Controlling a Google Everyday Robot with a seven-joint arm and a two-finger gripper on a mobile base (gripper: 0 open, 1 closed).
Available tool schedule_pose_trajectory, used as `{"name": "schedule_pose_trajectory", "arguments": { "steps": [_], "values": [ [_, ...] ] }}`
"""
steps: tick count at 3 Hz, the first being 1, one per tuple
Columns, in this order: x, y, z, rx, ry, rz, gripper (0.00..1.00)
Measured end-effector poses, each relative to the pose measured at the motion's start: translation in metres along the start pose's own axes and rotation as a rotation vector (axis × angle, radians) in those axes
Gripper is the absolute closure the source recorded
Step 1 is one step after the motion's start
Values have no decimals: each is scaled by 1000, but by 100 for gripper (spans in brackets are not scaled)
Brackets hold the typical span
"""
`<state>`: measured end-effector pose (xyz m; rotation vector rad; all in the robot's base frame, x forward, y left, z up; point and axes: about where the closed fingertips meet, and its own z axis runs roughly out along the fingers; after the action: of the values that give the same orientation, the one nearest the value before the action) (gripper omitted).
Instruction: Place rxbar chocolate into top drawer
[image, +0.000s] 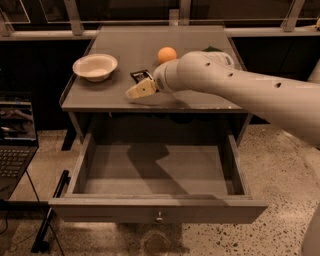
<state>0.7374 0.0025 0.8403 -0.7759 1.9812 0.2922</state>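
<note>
pincer (138, 90) beside rxbar chocolate (139, 75), between bowl (83, 64) and ball (167, 54).

The small flat black rxbar chocolate (140, 75) wrapper bears faint pale print. Just beside it, over the grey-brown table (125, 47), sits the cream-yellow gripper (139, 90) on an off-white arm (240, 85) dotted with dark holes. The round ball (167, 54) is orange and the bowl (95, 66) is white. The top drawer (125, 212) is plain grey-brown. The floor (280, 165) is beige with dark speckles.

No legible text (rxbar chocolate (138, 75) included).
</note>
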Motion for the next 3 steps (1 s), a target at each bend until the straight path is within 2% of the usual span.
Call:
{"name": "schedule_pose_trajectory", "arguments": {
  "steps": [2, 3],
  "values": [
    [19, 4, 20, 20, 4, 50, 0],
    [19, 4, 20, 20, 4, 50, 18]
  ]
}}
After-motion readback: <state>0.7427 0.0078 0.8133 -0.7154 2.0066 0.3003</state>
